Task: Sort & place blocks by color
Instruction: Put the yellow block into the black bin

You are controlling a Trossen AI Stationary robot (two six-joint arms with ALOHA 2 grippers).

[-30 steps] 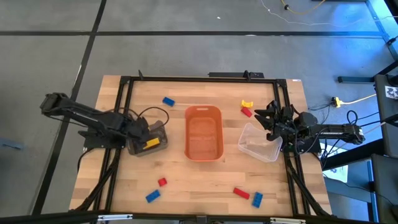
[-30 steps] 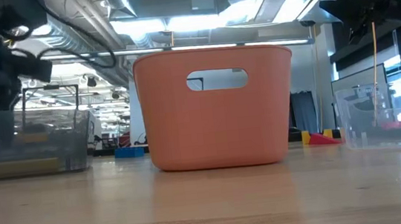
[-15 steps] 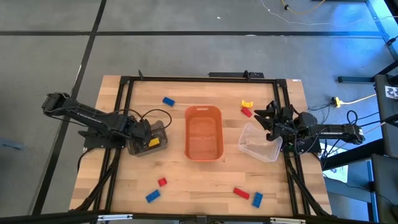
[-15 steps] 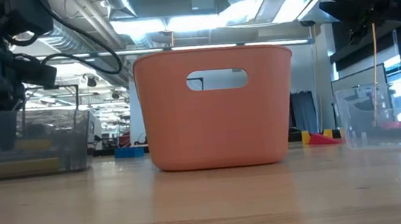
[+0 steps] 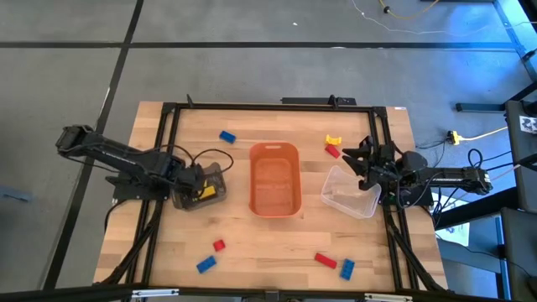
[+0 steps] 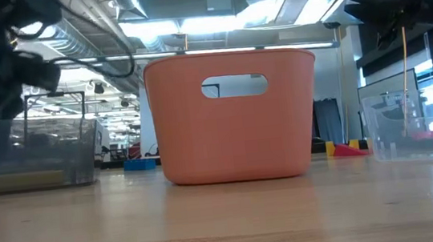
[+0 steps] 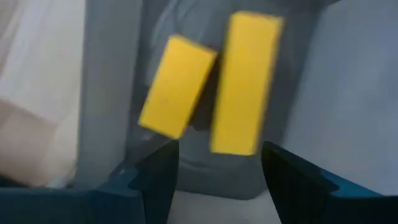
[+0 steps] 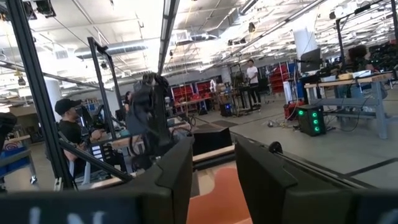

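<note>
My left gripper [image 5: 198,182] [image 7: 217,179] hangs open over the dark bin [image 5: 216,174], fingers pointing down. Two yellow blocks [image 7: 177,95] [image 7: 244,83] lie side by side on the bin's floor below the fingertips, untouched. My right gripper [image 5: 362,161] [image 8: 214,169] waits open, off the table, beside the clear bin [image 5: 348,193]. Loose on the wood: a blue block [image 5: 226,136], a yellow block [image 5: 334,139] against a red block [image 5: 332,151], another red block [image 5: 219,245], a blue block [image 5: 205,264], and a red and blue pair [image 5: 325,260] [image 5: 347,268].
The orange oblong tub [image 5: 274,178] [image 6: 234,115] stands at the table's middle between the two bins. A black frame [image 5: 172,117] runs along the table's left, far and right sides. Bare wood lies along the near edge between the loose blocks. People stand in the room beyond.
My left gripper dipped toward the dark bin's floor, shifting a little toward the table's near edge, then rose again above the bin. The right arm and the loose blocks kept still.
</note>
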